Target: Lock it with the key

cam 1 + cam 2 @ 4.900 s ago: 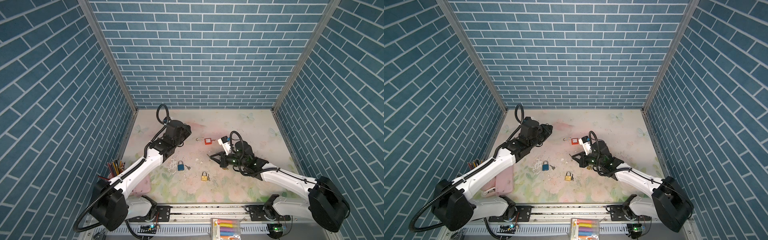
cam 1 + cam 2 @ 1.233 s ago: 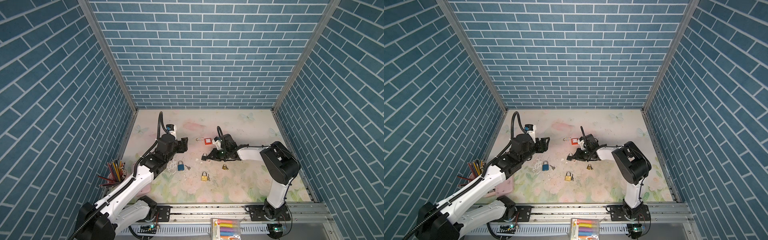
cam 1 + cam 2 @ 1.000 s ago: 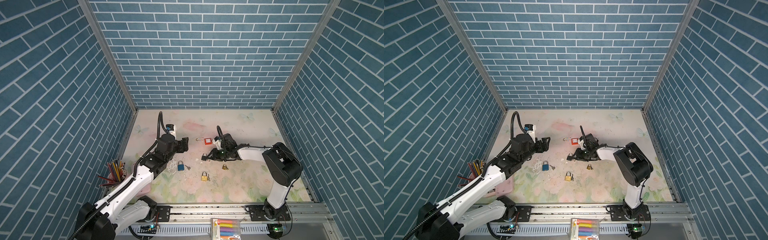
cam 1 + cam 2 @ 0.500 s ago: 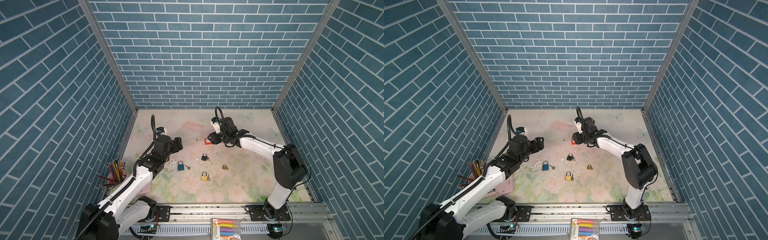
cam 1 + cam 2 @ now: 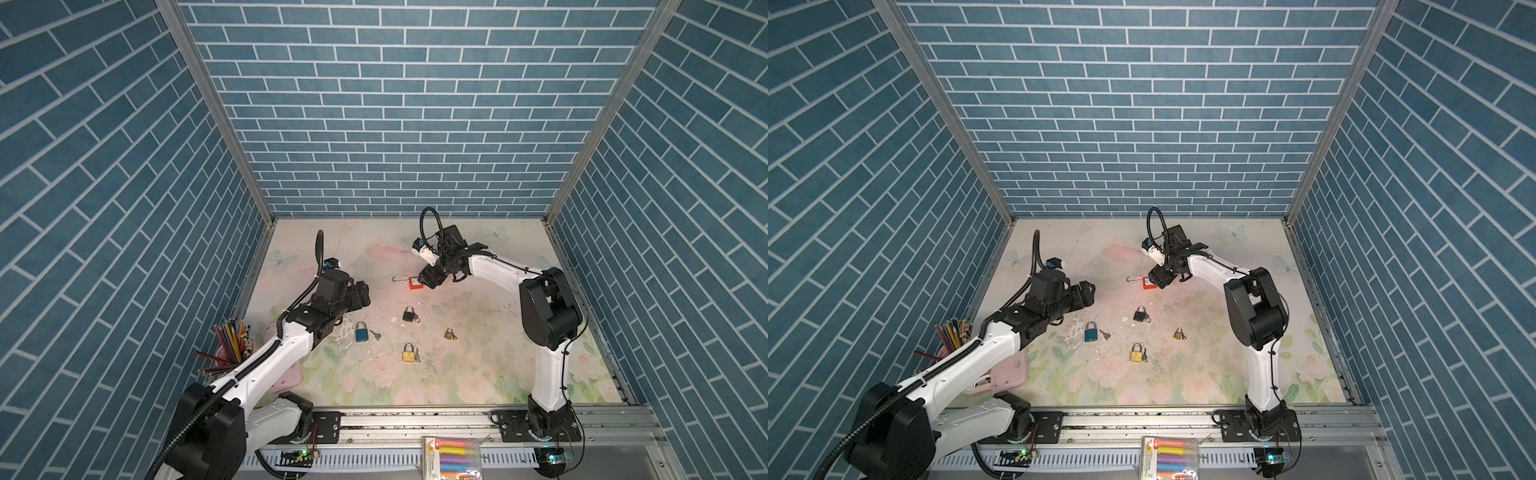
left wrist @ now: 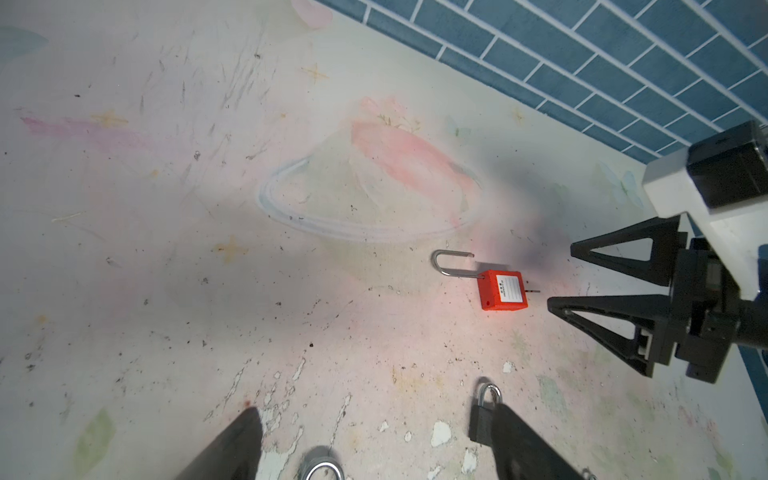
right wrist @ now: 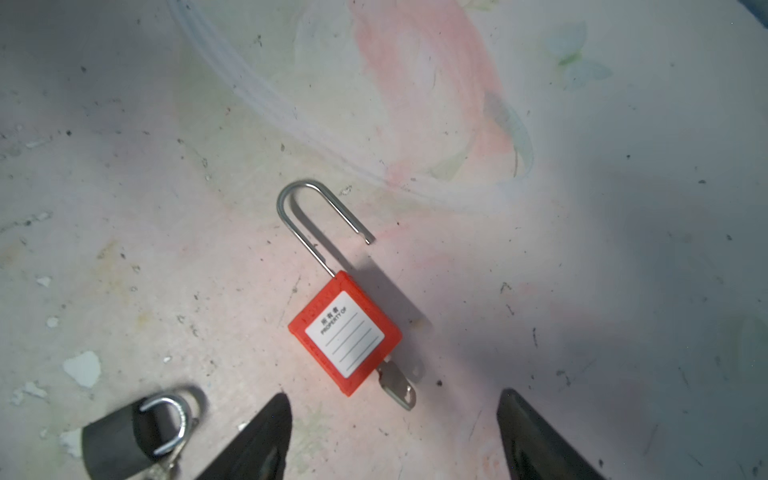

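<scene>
Red lock (image 7: 345, 338) lies flat, label up, on the table (image 5: 478, 365) toward the back, just ahead of the right gripper (image 6: 560, 276), whose jaws stand apart and empty; left gripper (image 6: 374, 409) likewise spread, holding nothing, well off from it, nearer a blue lock (image 6: 478, 430); risk: the body is loose, so pressing the shackle (image 7: 316, 220) home or twisting the key (image 7: 397, 388) would likely skid or spin the whole lock unless one arm braces it; the key is thin and sits low, so fingers may scrape the table or knock it out; look: red body, white label, long steel shackle raised, free end clear of the body; key seated in the bottom end.
</scene>
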### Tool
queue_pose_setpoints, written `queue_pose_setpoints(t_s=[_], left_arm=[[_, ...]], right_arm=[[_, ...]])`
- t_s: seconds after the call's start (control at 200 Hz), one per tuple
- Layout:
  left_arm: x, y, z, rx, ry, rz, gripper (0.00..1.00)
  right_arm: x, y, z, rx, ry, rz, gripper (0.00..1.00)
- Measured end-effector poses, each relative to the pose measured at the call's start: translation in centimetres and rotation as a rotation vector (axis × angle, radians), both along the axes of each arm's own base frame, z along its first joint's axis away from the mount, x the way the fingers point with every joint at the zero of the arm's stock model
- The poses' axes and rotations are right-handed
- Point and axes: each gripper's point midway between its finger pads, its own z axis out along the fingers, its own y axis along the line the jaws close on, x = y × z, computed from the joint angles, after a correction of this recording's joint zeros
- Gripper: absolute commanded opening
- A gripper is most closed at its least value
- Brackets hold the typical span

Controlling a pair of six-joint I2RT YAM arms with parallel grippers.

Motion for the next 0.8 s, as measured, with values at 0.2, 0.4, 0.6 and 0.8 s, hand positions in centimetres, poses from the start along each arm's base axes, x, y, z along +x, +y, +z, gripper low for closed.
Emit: queue_pose_setpoints(t_s=[0.2, 0.4, 0.6, 0.8], left_arm=[[0.3, -0.2, 0.3, -0.003, 0.002, -0.002, 0.87], [0.3, -0.3, -0.2, 0.0, 0.022, -0.002, 0.87], [0.5, -0.4, 0.1, -0.001, 0.027, -0.005, 0.87], [0.6, -0.5, 0.5, -0.006, 0.025, -0.006, 0.87]], right_arm=[[0.1, 1.3, -1.4, -0.013, 0.043, 0.11, 0.74], [-0.5, 1.5, -3.1, -0.034, 0.086, 0.165, 0.75], [-1.2, 1.9, -4.0, -0.053, 0.102, 0.196, 0.71], [-1.1, 3.1, -4.8, -0.068, 0.098, 0.215, 0.54]])
